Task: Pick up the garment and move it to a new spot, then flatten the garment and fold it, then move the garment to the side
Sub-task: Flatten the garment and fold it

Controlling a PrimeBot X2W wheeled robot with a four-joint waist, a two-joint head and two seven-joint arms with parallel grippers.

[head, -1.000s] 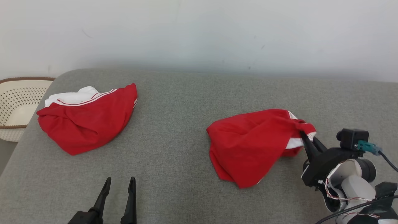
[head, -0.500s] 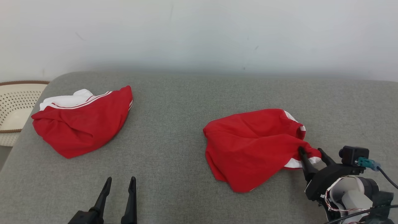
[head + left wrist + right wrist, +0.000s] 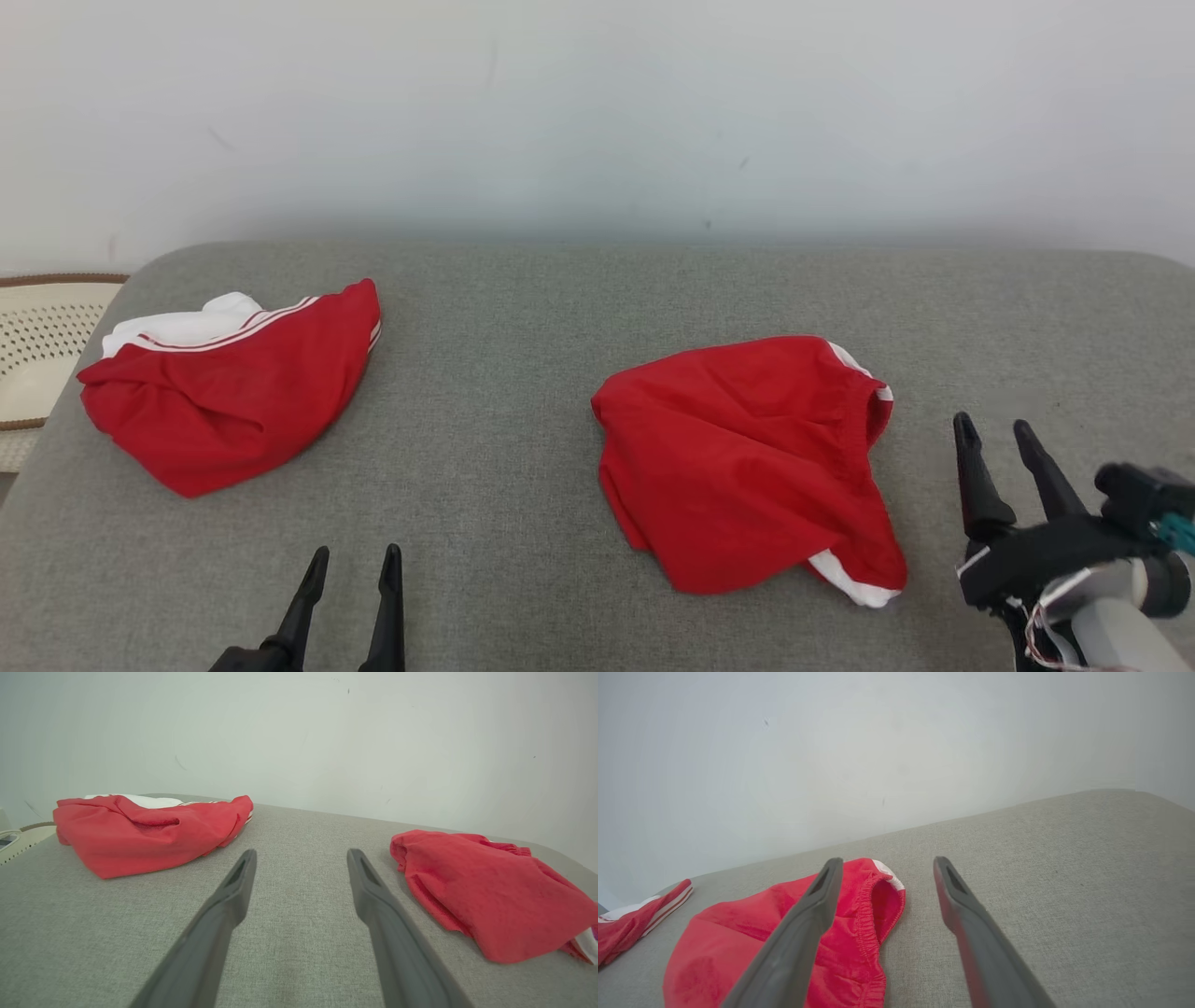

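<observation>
Now the red garment (image 3: 747, 457) lies crumpled on the gray bench (image 3: 504, 420), right of the middle and roughly midway between the far and near edges. A white hem peeks out at the corner of the garment nearest the bench's near edge, and a gathered waistband faces the right edge.

The right fingers (image 3: 973, 481) stand wide open and empty, just beside the garment on its right-edge side, not touching the cloth. In the right wrist view the waistband shows between and behind the fingers (image 3: 803, 933).

The left fingers (image 3: 386, 607) are also spread open and hold nothing. They sit at the near edge, left of the middle, well apart from any cloth.

A second red garment (image 3: 224, 383) with white stripes lies bunched near the left edge. A cream perforated basket (image 3: 37, 345) sits just beyond that edge.
</observation>
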